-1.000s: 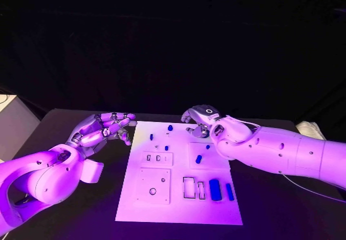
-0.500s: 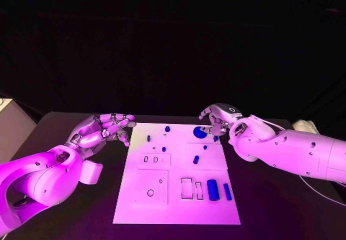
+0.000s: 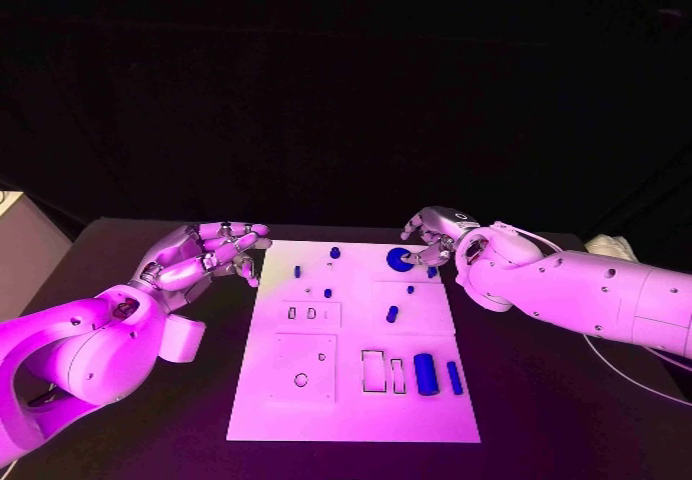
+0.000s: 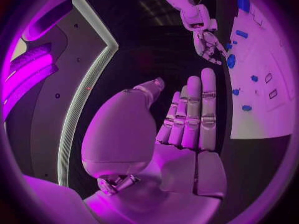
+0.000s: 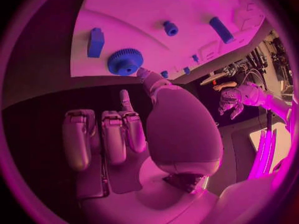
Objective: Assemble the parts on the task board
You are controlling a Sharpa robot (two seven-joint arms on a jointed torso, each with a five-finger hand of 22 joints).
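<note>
The white task board (image 3: pixel 353 345) lies in the middle of the black table (image 3: pixel 548 420), and its blue parts are spread over it: a toothed round gear (image 3: pixel 400 261) at the far right corner, small pegs (image 3: pixel 333 253) along the far edge, a short peg (image 3: pixel 392 314) near the middle, and a thick cylinder (image 3: pixel 426 374) beside a slim bar (image 3: pixel 454 377) at the near right, next to empty rectangular slots (image 3: pixel 376 372). The right robot hand (image 3: pixel 437 237) hovers at the far right corner just beside the gear, fingers curled downward but clamped on nothing; probably it stands there because the gear is the piece being dealt with. The left robot hand (image 3: pixel 209 255) waits off the board's far left edge, fingers loosely apart and holding nothing, likely kept clear so the right arm has room. The right wrist view adds what the head view cannot: the gear (image 5: pixel 125 61) lies flat on the board, a fingertip (image 5: pixel 143 73) right next to it, with a blue block (image 5: pixel 95 42) nearby; whether they touch I cannot tell. The left wrist view shows the left robot hand's fingers (image 4: pixel 194 112) straight and side by side with an empty palm.
</note>
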